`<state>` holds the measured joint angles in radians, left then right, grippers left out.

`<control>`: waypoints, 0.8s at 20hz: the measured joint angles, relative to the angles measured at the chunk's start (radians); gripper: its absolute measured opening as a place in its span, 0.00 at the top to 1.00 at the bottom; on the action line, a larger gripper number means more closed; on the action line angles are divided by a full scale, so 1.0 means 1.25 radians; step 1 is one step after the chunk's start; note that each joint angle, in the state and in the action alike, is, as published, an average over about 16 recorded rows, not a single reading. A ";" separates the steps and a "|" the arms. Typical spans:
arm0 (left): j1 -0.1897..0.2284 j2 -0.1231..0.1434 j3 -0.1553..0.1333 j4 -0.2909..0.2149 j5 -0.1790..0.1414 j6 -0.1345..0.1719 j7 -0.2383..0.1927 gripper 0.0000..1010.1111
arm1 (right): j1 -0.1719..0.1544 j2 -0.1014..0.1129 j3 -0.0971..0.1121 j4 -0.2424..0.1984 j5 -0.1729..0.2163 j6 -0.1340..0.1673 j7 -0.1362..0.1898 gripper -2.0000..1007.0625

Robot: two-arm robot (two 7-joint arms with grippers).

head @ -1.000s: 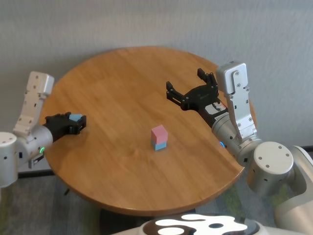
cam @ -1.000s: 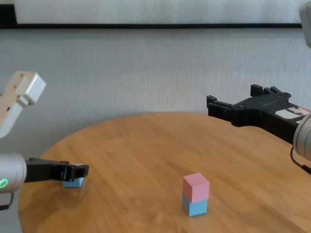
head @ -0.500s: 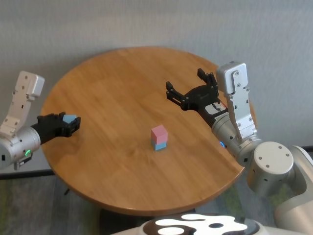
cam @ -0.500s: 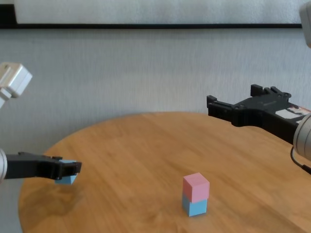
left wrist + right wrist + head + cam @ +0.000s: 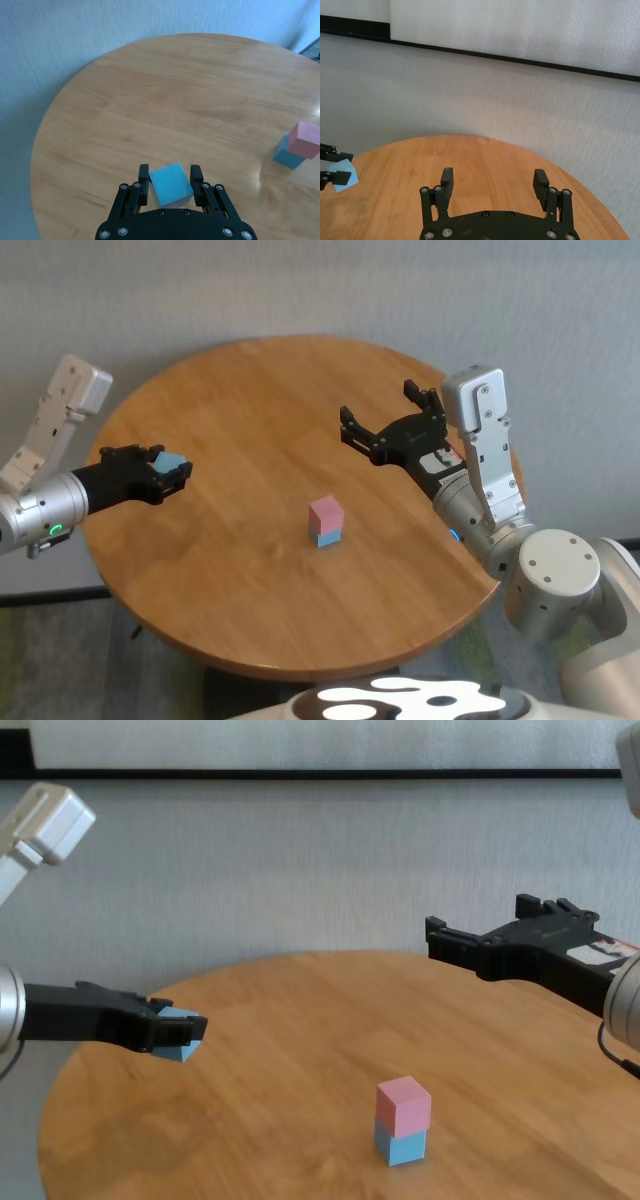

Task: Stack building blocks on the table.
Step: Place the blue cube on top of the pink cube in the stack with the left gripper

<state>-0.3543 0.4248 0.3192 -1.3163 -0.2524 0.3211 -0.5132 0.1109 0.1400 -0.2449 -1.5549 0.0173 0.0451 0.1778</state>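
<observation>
Grey wall behind, round wooden table (image 5: 250, 610) in front. Near its middle, 1 pink block (image 5: 326, 511) sits on a blue block (image 5: 326, 537). Left gripper (image 5: 170, 472) pinches another blue block (image 5: 171, 460) above the table's left side. Right gripper (image 5: 393, 418) hangs spread wide, holding nothing.

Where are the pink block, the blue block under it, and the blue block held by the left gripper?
pink block (image 5: 326, 510), head view, on its top face.
blue block under it (image 5: 402, 1147), chest view, on its front face.
held blue block (image 5: 170, 182), left wrist view, on its top face between the fingers.
</observation>
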 joint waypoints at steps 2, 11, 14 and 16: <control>-0.007 0.007 0.010 -0.003 -0.001 -0.006 -0.014 0.49 | 0.000 0.000 0.000 0.000 0.000 0.000 0.000 0.00; -0.032 0.019 0.045 0.000 -0.012 -0.043 -0.055 0.49 | 0.000 0.000 0.000 0.000 0.000 0.000 0.000 0.00; -0.041 0.020 0.057 0.000 -0.017 -0.059 -0.075 0.49 | 0.000 0.000 0.000 0.000 0.000 0.000 0.000 0.00; -0.048 0.020 0.067 0.000 -0.021 -0.069 -0.093 0.49 | 0.000 0.000 0.000 0.000 0.000 0.000 0.000 0.00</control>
<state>-0.4139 0.4504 0.4032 -1.3166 -0.2790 0.2351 -0.6300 0.1109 0.1400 -0.2449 -1.5549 0.0173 0.0451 0.1778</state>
